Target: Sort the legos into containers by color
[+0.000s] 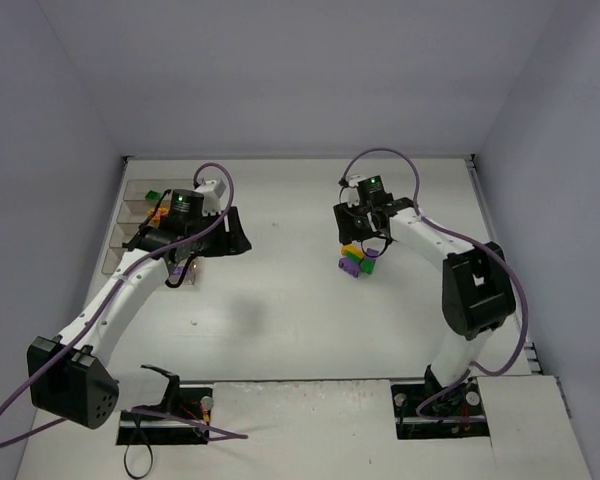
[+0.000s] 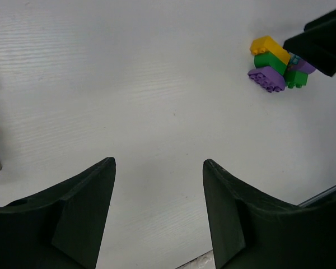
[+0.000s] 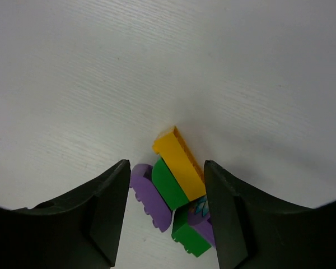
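Several legos lie bunched on the table: a yellow brick (image 3: 180, 162), a green one (image 3: 169, 188), a purple one (image 3: 148, 196) and a green-and-purple piece (image 3: 193, 230). This cluster (image 1: 355, 262) also shows in the left wrist view (image 2: 274, 67). My right gripper (image 3: 165, 163) is above the cluster with its jaws apart. It hangs right of centre (image 1: 365, 243). The clear containers (image 1: 128, 225) stand at the far left, holding a green brick (image 1: 152, 195) and an orange one (image 1: 158, 212). My left gripper (image 2: 159, 162) (image 1: 238, 232) is open and empty, just right of the containers.
Two small bricks (image 1: 180, 271) lie inside the containers' near end. White walls close the table at the back and both sides. The arm bases sit at the near edge.
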